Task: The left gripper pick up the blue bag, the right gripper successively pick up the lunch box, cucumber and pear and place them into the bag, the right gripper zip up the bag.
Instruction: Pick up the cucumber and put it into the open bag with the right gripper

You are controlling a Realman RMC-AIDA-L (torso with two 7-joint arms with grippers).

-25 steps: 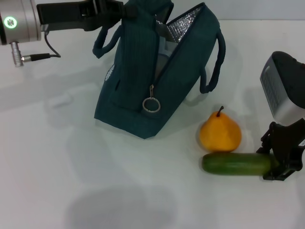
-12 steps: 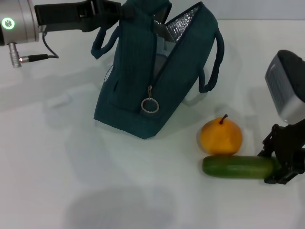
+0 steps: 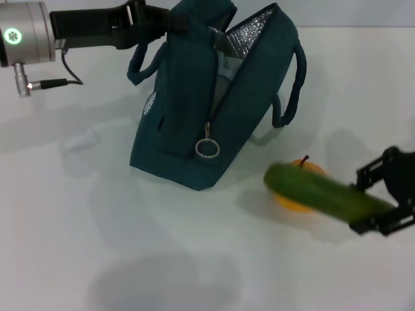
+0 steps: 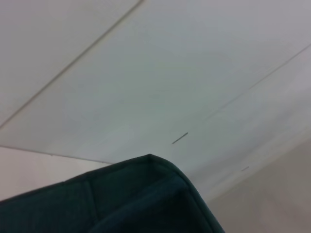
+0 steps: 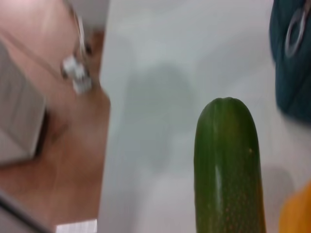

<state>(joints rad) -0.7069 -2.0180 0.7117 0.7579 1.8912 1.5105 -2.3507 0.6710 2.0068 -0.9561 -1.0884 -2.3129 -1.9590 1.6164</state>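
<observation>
The left gripper [image 3: 170,18] is shut on the top of the bag [image 3: 194,110], holding it open. The right gripper [image 3: 382,206] is clamped on one end of the cucumber [image 3: 318,193]. Its long axis points toward ten o'clock, at the bag's lower front.

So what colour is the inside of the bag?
Shiny silver foil lining inside the blue bag, clearest in the head view.

Smooth white tabletop [image 3: 97,233] filling the frame, soft grey shadow [image 3: 162,282] at lower centre
</observation>
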